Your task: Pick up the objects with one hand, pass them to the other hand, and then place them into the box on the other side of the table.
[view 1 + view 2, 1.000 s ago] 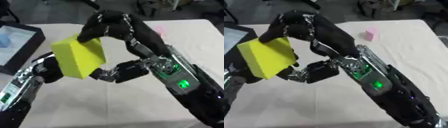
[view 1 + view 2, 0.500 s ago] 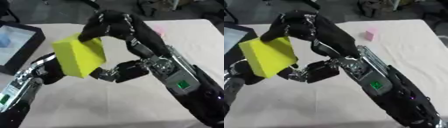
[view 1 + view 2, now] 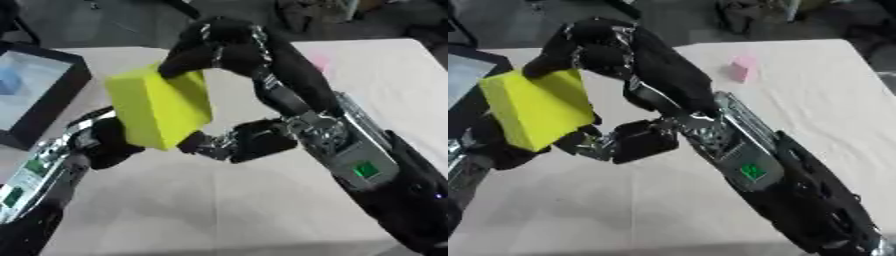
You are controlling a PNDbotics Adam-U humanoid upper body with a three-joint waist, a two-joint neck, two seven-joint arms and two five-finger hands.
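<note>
A: Anything changed since half a second back?

B: Barely. The block (image 3: 160, 111) looks the same against both hands, same tilt, same height over the table (image 3: 219, 210). Whole picture sits about as it did, so no real camera shift either.

A: Near stuff first. Left hand?

B: Left hand (image 3: 107, 142) comes in low from the left side, sits under and behind the block's lower edge. Black, mostly hidden by the block, so I cannot tell how far its fingers are curled or whether it has hold.

A: Right hand?

B: Right hand (image 3: 213, 44) arches in from the right and tops the block, fingers curled down over its upper edge, thumb side (image 3: 210, 145) pressing at the lower right corner. So it is clamped on the block.

A: Where's the block exactly?

B: Yellow, boxy, held up off the table, tilted, left of centre, between the two hands. Touching the right hand for sure; left contact is hidden.

A: Containers?

B: Black box (image 3: 42, 107) at the left edge, beside the left arm, apart from the block. Inside shows a pale blue floor and a small blue thing (image 3: 9, 79) near its far left part; can't make out what.

A: Farther out?

B: Small pink thing (image 3: 743, 68) on the table's far right part, well apart from the hands.
</note>
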